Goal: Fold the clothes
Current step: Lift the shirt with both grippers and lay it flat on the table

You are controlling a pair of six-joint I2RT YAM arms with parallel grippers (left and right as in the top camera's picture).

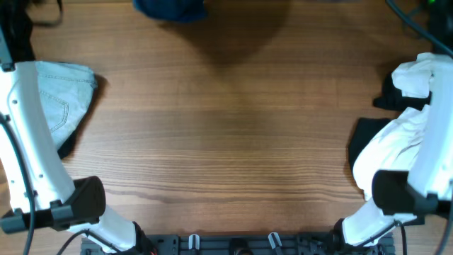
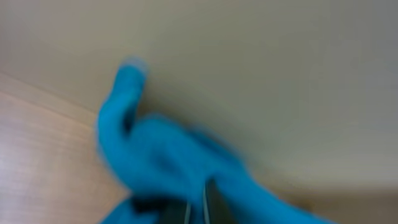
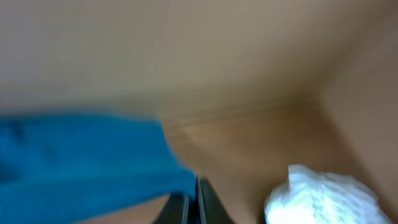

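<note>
At tbl far edge: blue cloth.

blue garment half past top edge; wrist views blurry

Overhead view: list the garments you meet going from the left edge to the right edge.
light denim garment → dark blue garment at the far edge → white garment
</note>
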